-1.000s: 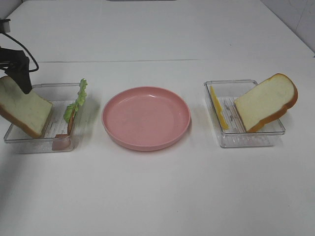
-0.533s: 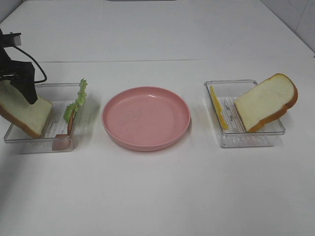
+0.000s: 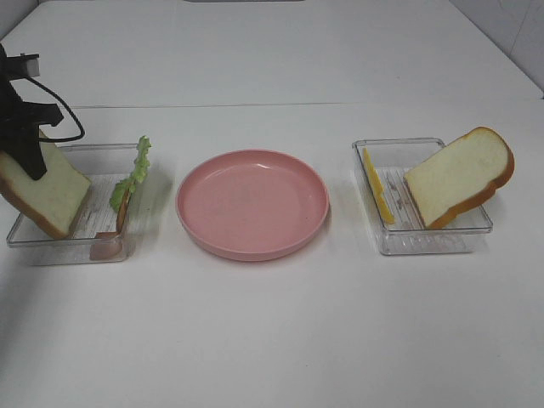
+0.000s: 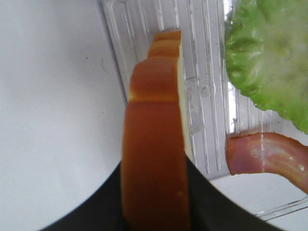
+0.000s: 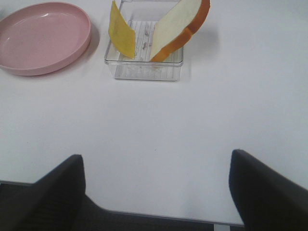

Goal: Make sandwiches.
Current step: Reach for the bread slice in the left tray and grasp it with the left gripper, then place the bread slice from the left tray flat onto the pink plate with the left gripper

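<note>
Lifting the First Slice: Where It Could Slip

Far to the left of the pink plate (image 3: 252, 204), the left gripper (image 3: 32, 161) has its fingers clamped on the upper crust of the left bread slice (image 3: 51, 191). The slice leans tilted in the left tray (image 3: 64, 251). The hold is on a narrow edge of soft bread, so the slice may swing or tear loose as it rises. Its lower corner could also catch the tray wall and drag the light tray along.

Between that slice and the plate, the lettuce (image 3: 134, 174) and the meat slice (image 4: 267, 154) stand propped in the same tray. A wide swing could knock them flat and make them harder to pick up.

No sandwich exists yet. Nothing is stacked on the plate, and a careless release could drop the bread onto its raised rim.

To the right of the plate, the cheese slice (image 3: 376, 187) and the right bread slice (image 3: 463, 174) lean in the right tray (image 3: 425, 242), untouched. The right gripper (image 5: 154, 161) hangs over the table well short of that tray. Its fingers are spread apart with nothing between them, so it poses little risk for now.
</note>
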Robot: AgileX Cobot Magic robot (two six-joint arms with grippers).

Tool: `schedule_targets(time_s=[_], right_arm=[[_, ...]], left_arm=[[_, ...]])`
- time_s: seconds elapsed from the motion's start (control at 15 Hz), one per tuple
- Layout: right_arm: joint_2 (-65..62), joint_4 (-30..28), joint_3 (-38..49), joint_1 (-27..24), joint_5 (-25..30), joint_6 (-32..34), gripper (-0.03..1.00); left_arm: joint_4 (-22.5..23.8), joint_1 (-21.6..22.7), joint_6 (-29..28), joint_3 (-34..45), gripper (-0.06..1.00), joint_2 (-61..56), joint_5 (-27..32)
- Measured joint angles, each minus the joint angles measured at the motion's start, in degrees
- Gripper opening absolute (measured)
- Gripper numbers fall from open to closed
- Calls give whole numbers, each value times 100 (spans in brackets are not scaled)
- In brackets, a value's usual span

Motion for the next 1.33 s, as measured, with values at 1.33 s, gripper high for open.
schedule_targets(time_s=[1.33], right_arm=[[0, 6, 0, 0, 0, 0, 80]], left_arm=[[-2389, -1232, -206, -132, 19, -1702, -201]])
